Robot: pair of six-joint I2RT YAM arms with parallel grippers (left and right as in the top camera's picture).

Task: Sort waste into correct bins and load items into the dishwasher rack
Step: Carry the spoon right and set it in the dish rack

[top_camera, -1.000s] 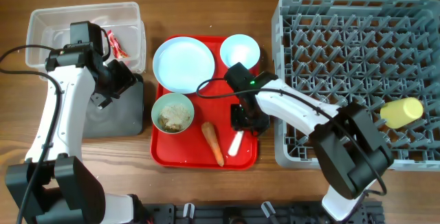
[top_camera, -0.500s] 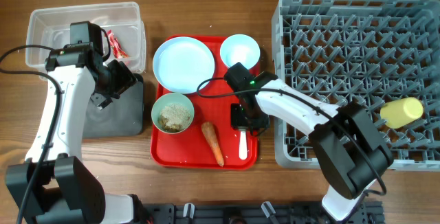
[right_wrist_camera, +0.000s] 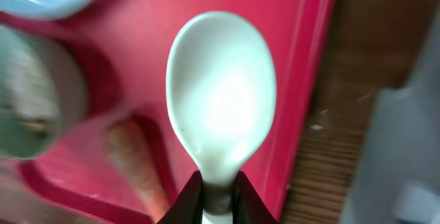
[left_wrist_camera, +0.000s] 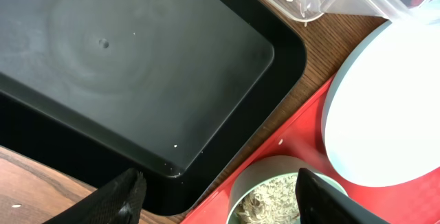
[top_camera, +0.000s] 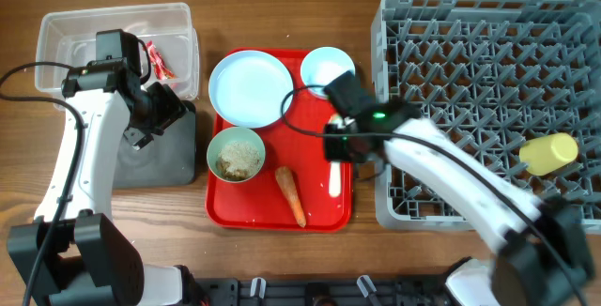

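My right gripper [top_camera: 336,151] is shut on the handle of the white plastic spoon [top_camera: 335,182] and holds it over the right edge of the red serving tray [top_camera: 225,214]. The right wrist view shows the spoon's bowl [right_wrist_camera: 221,93] ahead of the shut jaws [right_wrist_camera: 218,191]. My left gripper [top_camera: 155,118] is open and empty over the black tray [top_camera: 178,163]. The white plate [top_camera: 251,87], pale blue bowl [top_camera: 328,65], pale green bowl [top_camera: 237,153] with rice scraps, and carrot [top_camera: 290,195] sit on the red tray. The red wrapper [top_camera: 157,60] lies in the clear tub [top_camera: 56,34]. The yellow cup [top_camera: 549,152] lies in the grey rack [top_camera: 488,62]. The white scrap is not in view.
The left wrist view shows the open fingers [left_wrist_camera: 220,198] straddling the black tray's corner [left_wrist_camera: 137,66] and the green bowl [left_wrist_camera: 275,198], with the plate [left_wrist_camera: 385,114] to the right. Bare wood lies between the red tray and the rack [right_wrist_camera: 344,114].
My right arm has swung up and to the right with the spoon, which has turned from tilted to straight and risen toward the tray's right edge. The left arm has not moved.
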